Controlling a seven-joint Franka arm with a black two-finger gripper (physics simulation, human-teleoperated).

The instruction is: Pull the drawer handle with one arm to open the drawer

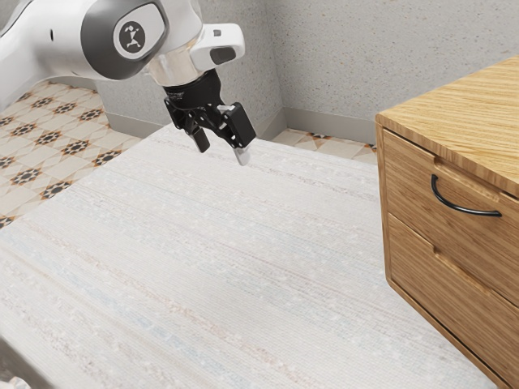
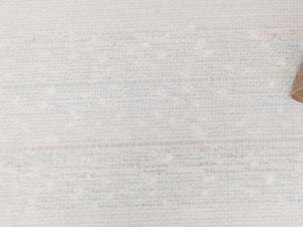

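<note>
Woven mat [image 1: 203,308] occupies the foreground and lies directly beneath the wrist camera.

Claw [image 1: 221,148]: released, fingers spread, nothing between them. It hangs above the mat's far edge, angled down and toward the exterior view's right.

Cabinet [image 1: 470,105]: well apart from the claw, at the exterior view's right. Its wooden corner [image 2: 299,87] enters the wrist view.

Drawer handle [image 1: 462,207]: a dark curved bar on the upper drawer [image 1: 413,174], which sits flush and closed. Lower drawer [image 1: 454,292] shows no handle.

Assessment: the approach is not yet begun.

Risks noted:
- Fingers aligned along the bar rather than across it would close on air.
- Too deep an advance would strike the drawer front.
- A shallow hold on the thin, curved bar may slip once the pull starts.
- An off-axis pull could bind the drawer or drag the cabinet across the mat.
</note>
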